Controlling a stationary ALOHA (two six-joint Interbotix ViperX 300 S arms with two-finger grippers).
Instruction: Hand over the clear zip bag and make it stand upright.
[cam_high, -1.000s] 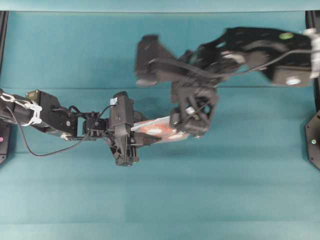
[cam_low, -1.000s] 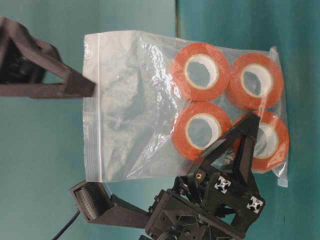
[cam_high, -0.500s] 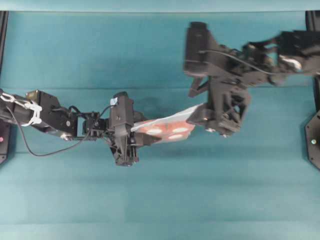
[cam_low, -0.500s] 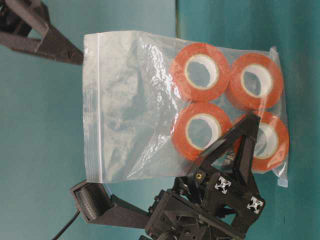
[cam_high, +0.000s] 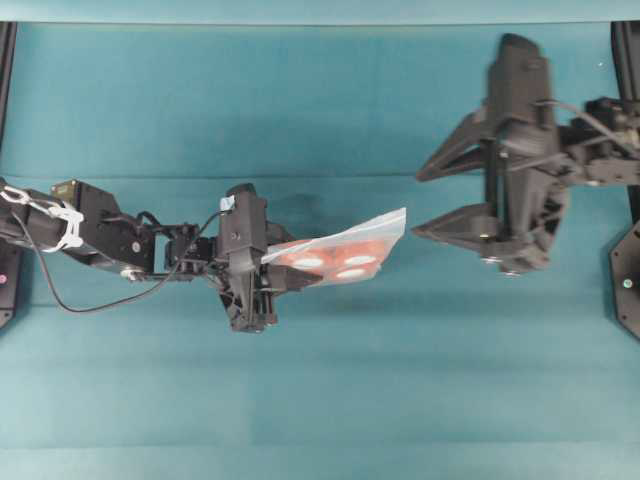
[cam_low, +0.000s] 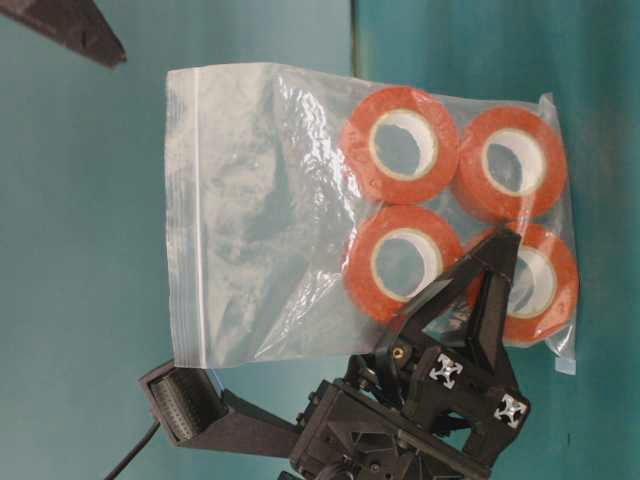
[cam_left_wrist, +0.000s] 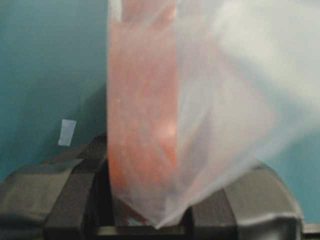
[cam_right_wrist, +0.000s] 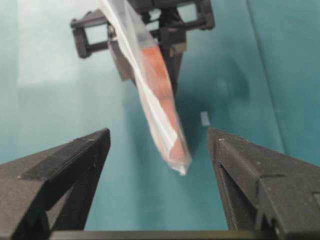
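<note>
The clear zip bag shows nearly edge-on from overhead, slanting up to the right, with orange-red tape rolls visible through the plastic. My left gripper is shut on its lower end, one finger across a roll. In the left wrist view the bag fills the middle and upper right of the frame, its corner wedged in the left gripper. My right gripper stands wide open just right of the bag's zip edge, not touching it. Through the right gripper I see the bag ahead.
A teal cloth covers the whole table. A small white tape mark lies on it under the bag. Black frame parts stand at the right edge and at the left edge.
My right gripper has pulled back to the right, away from the bag, with its jaws still wide. The left gripper and the bag have stayed where they were.
</note>
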